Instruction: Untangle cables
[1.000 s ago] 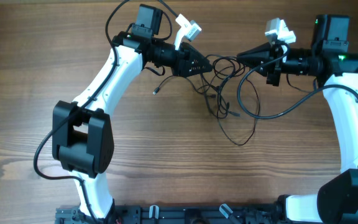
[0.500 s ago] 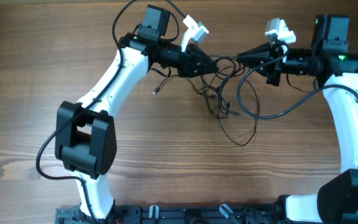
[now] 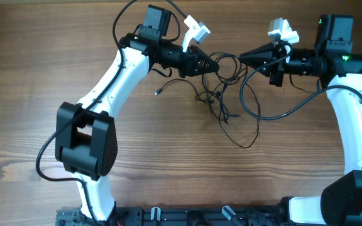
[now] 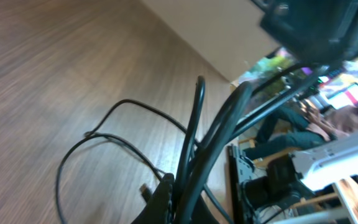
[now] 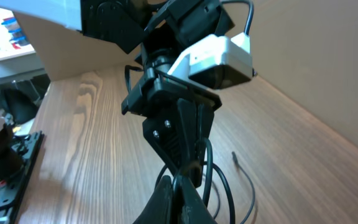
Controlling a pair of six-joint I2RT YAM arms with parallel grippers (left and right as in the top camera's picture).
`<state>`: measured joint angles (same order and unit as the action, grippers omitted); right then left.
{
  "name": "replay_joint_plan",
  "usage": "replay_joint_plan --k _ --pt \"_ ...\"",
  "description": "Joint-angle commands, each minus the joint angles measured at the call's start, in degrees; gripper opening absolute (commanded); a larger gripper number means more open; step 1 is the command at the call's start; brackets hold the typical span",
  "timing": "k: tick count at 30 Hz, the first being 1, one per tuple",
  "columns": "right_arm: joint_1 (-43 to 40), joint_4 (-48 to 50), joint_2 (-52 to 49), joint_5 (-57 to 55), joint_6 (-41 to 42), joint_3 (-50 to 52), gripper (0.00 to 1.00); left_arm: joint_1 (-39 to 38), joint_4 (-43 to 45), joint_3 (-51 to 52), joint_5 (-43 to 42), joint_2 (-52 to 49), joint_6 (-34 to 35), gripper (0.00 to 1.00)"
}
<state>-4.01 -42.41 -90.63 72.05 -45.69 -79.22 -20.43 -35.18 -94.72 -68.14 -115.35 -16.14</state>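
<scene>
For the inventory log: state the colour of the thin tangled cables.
The thin tangled cables are black, clearest in the overhead view.

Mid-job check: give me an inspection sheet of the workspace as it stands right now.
Surface: wood-grain table, no spills seen.
Job's things: thin black cables, tangled in loops between the two arms; one plug end lies loose off to the side.
Clutter: nothing seen.
Claws: left claw shut on the cables; right claw shut on the cables; the two tips face each other, apart.
Cables: thick arm wire hangs in a loop from the right arm, close by the tangle.
Surroundings: black rail along the near edge; the left wrist view shows blurred seated people beyond the table.
</scene>
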Motion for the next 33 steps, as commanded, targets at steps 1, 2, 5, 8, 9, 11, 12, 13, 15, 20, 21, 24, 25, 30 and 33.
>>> replay_joint_plan --k 1,2,5,8,9,11,12,13,15,20,21,24,25,30,33 --pt "0.0 3.2 1.0 6.8 4.0 -0.6 0.04 1.7 -0.9 -0.1 7.5 0.3 5.1 0.04" --pt "0.0 5.0 1.0 8.3 5.5 -0.6 0.04 1.9 -1.4 -0.1 8.3 0.2 5.7 0.04" --pt "0.0 12.3 1.0 14.3 10.6 -0.6 0.04 1.6 -3.8 -0.1 9.3 0.1 6.3 0.04" --pt "0.0 17.4 1.0 16.9 15.2 -0.6 0.04 0.5 -4.3 0.0 9.3 0.1 6.3 0.04" --pt "0.0 19.2 1.0 15.7 17.9 -0.6 0.07 0.0 -4.3 0.0 9.3 0.1 6.3 0.04" --pt "0.0 20.2 1.0 8.0 22.3 -0.6 0.14 -0.9 -4.1 0.0 9.3 0.1 6.3 0.04" --pt "0.0 19.6 1.0 3.1 24.0 -0.6 0.18 -1.2 -3.8 0.0 9.2 0.1 6.3 0.04" --pt "0.0 18.8 1.0 -0.8 25.1 -0.6 0.23 -1.4 -3.6 0.0 9.2 0.1 6.3 0.04" --pt "0.0 14.9 1.0 -11.9 25.0 -0.6 0.4 -1.6 -3.2 0.0 9.0 0.1 6.1 0.04" --pt "0.0 2.5 0.9 -25.1 17.0 -0.6 0.7 -1.5 -3.0 0.0 7.8 0.1 5.9 0.04" --pt "0.0 1.1 0.9 -24.9 17.3 -0.6 0.7 -1.5 -2.8 0.0 7.8 0.1 5.9 0.04" --pt "0.0 2.6 0.5 -23.5 34.3 -0.6 0.66 -1.5 -2.1 0.0 7.8 0.1 5.9 0.04" --pt "0.1 2.7 0.1 -23.5 42.3 -0.6 0.57 -1.5 -1.8 0.0 7.7 0.1 5.9 0.04" --pt "3.0 -3.0 -4.5 -23.3 60.1 -0.6 0.24 -2.1 -0.6 0.0 3.2 0.1 3.1 0.04" --pt "5.4 -4.7 -6.4 -18.9 61.3 -0.6 0.05 -2.5 -0.1 0.0 3.3 0.1 1.1 0.04"
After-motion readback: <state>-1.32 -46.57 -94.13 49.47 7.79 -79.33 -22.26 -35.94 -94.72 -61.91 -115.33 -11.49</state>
